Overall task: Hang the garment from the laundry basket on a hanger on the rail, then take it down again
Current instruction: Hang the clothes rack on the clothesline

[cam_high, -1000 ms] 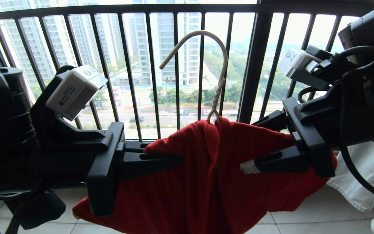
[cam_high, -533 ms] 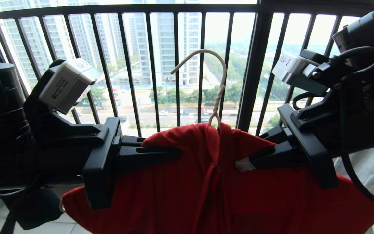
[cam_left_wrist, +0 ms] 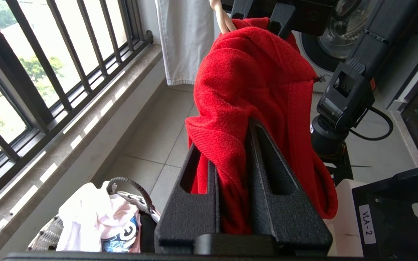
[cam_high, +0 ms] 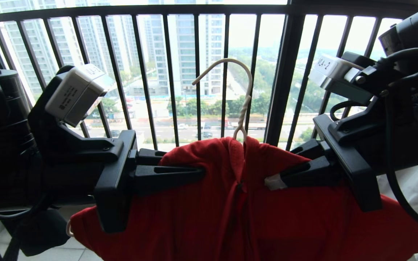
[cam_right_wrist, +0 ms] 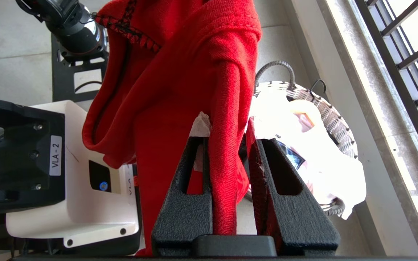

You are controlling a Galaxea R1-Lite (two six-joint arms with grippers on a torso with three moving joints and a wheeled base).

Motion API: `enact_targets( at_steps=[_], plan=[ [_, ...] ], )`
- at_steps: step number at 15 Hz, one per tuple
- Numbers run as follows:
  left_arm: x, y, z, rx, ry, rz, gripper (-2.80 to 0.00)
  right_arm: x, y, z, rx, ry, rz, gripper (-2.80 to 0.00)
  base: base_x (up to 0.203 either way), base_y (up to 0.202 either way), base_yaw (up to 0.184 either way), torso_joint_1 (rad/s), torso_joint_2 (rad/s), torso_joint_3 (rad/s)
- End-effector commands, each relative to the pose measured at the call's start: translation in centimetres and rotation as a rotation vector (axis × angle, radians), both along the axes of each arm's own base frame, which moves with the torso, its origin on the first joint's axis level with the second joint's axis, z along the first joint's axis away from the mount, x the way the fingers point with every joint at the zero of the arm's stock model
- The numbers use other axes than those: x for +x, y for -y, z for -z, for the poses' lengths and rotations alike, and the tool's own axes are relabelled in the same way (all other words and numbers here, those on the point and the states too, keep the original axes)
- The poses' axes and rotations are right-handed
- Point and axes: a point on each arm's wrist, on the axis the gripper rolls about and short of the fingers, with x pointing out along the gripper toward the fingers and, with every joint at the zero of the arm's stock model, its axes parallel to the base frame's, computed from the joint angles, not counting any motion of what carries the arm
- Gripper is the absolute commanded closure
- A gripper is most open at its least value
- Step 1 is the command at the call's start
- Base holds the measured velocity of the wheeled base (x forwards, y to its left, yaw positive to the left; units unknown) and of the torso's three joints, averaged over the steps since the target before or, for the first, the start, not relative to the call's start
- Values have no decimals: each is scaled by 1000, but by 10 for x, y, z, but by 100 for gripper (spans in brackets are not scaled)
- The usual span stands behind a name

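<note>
Head view: at mid-frame the red T-shirt (cam_high: 230, 203), draped on the cream hanger (cam_high: 243, 105), is being pinched by left gripper (cam_high: 180, 170) and right gripper (cam_high: 285, 174), probably during removal, calling for sliding cloth off.

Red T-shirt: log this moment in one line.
red T-shirt on hanger | left claw shut on shoulder | right claw shut on other shoulder | not on rail

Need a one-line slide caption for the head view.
Left tool and right tool pinch the red T-shirt draped on the cream hanger, before the window railing.
</note>
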Motion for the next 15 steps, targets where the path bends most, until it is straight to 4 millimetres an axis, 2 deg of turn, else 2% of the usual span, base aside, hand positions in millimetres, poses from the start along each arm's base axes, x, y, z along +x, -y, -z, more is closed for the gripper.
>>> enact_targets(
  at_steps=[1,7,13,15],
  plan=[
    [0,-1,0,1,4,-2,-280,-2,2,-1,2,4,-3,0,0,0,0,0,0,0],
    [-11,-10,-6,-4,73,-9,-280,-5,7,-6,7,23,16,0,0,0,0,0,0,0],
    [-1,-37,-20,-27,139,-162,-280,-11,12,-7,15,29,17,0,0,0,0,0,0,0],
    [1,-39,-22,-27,144,-174,-280,-11,12,-7,17,29,16,0,0,0,0,0,0,0]
  ],
)
